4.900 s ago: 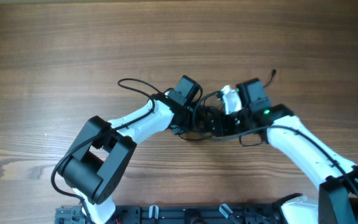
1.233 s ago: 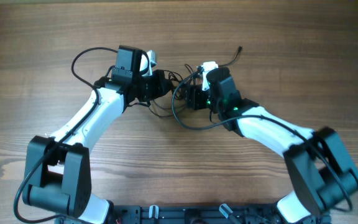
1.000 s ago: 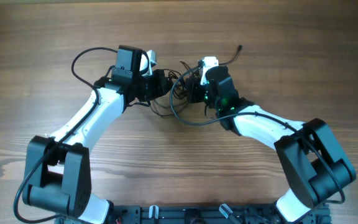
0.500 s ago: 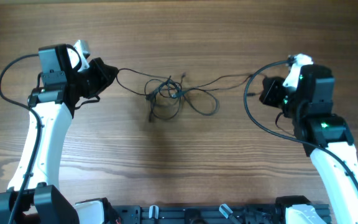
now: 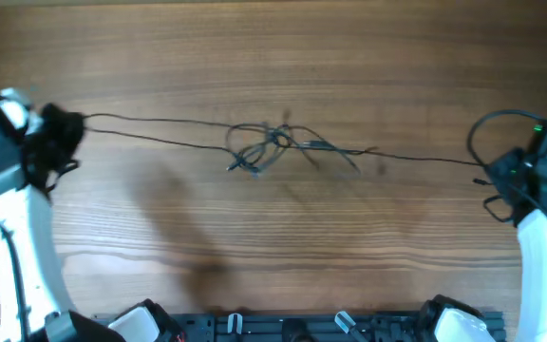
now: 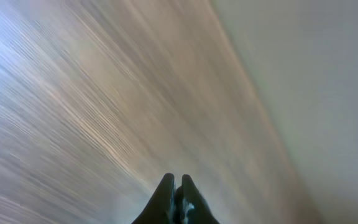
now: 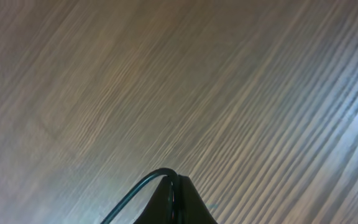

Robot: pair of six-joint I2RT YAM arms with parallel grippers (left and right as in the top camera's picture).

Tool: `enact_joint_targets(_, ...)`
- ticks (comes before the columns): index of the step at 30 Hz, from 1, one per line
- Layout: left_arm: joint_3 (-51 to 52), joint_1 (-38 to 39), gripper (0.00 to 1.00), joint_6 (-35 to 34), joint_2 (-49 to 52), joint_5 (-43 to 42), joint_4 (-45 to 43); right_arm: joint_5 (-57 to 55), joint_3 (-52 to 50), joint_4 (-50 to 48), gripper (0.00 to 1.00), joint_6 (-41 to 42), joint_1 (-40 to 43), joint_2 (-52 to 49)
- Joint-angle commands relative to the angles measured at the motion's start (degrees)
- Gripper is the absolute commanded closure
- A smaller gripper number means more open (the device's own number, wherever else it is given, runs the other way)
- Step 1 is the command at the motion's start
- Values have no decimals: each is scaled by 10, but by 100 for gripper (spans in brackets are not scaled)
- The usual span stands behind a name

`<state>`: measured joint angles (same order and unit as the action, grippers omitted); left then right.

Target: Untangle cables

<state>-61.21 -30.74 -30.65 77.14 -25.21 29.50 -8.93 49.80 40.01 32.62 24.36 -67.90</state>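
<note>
Both jaws pinch shut on the cables, stretched taut with a knot midway.

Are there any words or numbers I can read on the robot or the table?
None. No word, number or label can be read on the table, the cables, the left arm or the right arm. A small green light glows on the right arm, with no writing. The left wrist view is blurred.
</note>
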Motion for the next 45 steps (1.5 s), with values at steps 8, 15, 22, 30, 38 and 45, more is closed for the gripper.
enact_joint_targets(8,1,41,96,-27,-13,-84,47,259,0,-13,44,-50,37,5)
enact_joint_targets(15,1,240,0,-26,-10,-21,47,386,0,8,0,-131,-5,5)
enact_joint_targets(22,2,387,0,-36,55,59,47,415,-17,11,1,-65,-177,4)
enact_joint_targets(30,2,400,16,-139,181,56,35,414,-114,-210,0,127,-452,-66)
enact_joint_targets(38,2,416,26,38,202,34,29,308,-117,-379,60,287,-619,-238)
enact_joint_targets(45,2,478,60,218,231,61,36,338,-117,-413,93,256,-620,-275)
